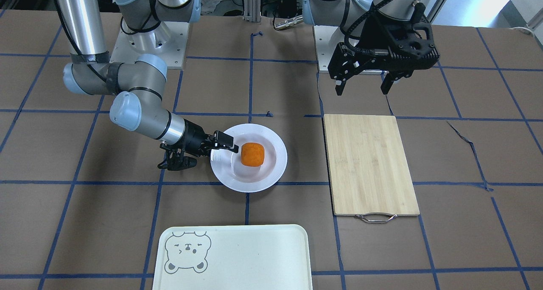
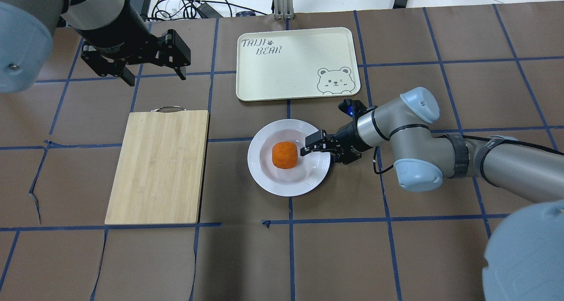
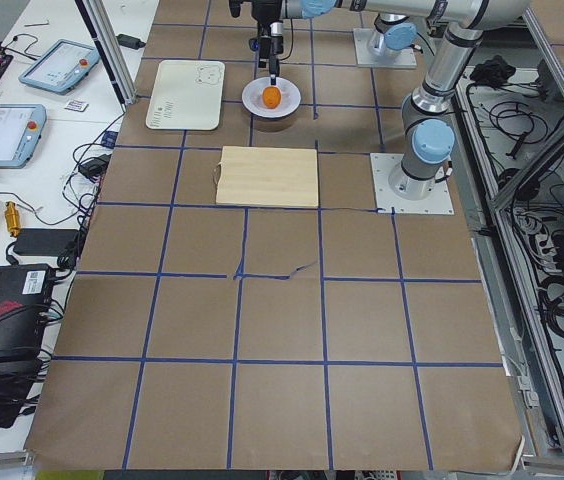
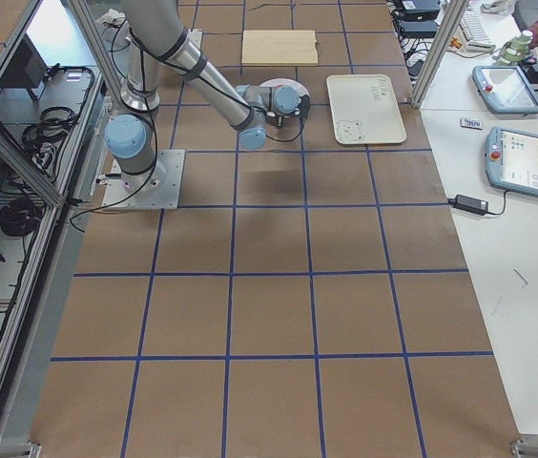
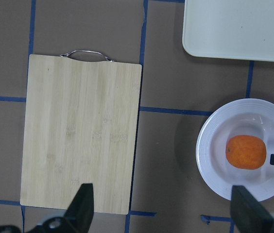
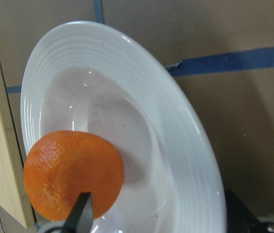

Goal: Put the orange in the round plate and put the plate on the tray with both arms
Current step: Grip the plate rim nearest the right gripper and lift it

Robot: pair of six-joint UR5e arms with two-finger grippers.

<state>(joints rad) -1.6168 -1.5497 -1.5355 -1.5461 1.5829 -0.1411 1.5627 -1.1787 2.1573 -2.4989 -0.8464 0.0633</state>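
The orange rests in the sunken centre of the white round plate, mid-table. My right gripper is open and straddles the plate's rim: one finger reaches over the plate close to the orange, the other stays outside the rim. My left gripper hangs open and empty above the table, near the cutting board. The cream tray lies just beyond the plate, with nothing on it.
A bamboo cutting board with a metal handle lies flat on my left side, beside the plate. Brown paper with blue tape lines covers the table. Cables and tablets sit past the table's far edge.
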